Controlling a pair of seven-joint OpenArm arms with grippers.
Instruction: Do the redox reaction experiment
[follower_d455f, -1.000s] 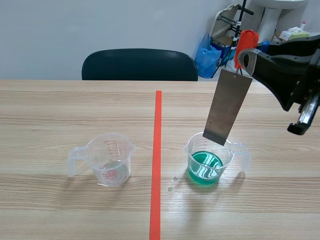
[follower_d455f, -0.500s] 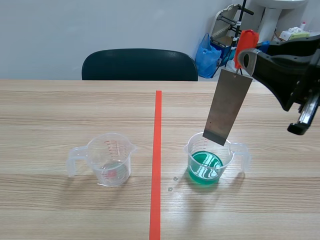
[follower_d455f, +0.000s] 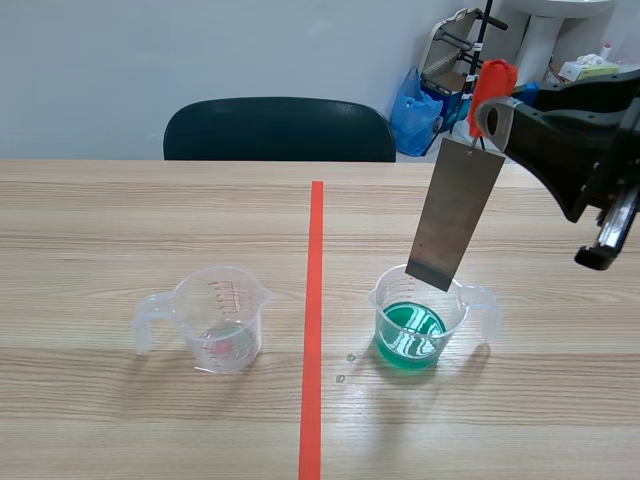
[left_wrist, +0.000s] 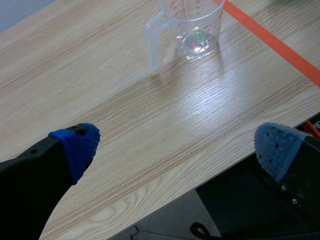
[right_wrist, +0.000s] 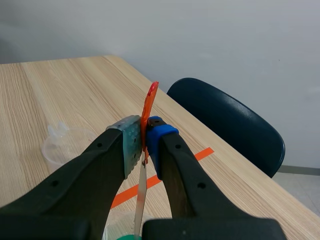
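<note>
Above the green-solution beaker (follower_d455f: 411, 326): right gripper (right_wrist: 143, 144) is pinching the red clip (follower_d455f: 492, 84) of the metal strip (follower_d455f: 457, 212); dipping seemingly pending, needing straight lowering; left gripper (left_wrist: 176, 146) is gaping, empty.

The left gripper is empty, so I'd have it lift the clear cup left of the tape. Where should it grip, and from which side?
Probably the handle of the clear cup, coming in level from the left gripper's own side: the cup stands upright and its handle juts out that way, spout opposite.
</note>
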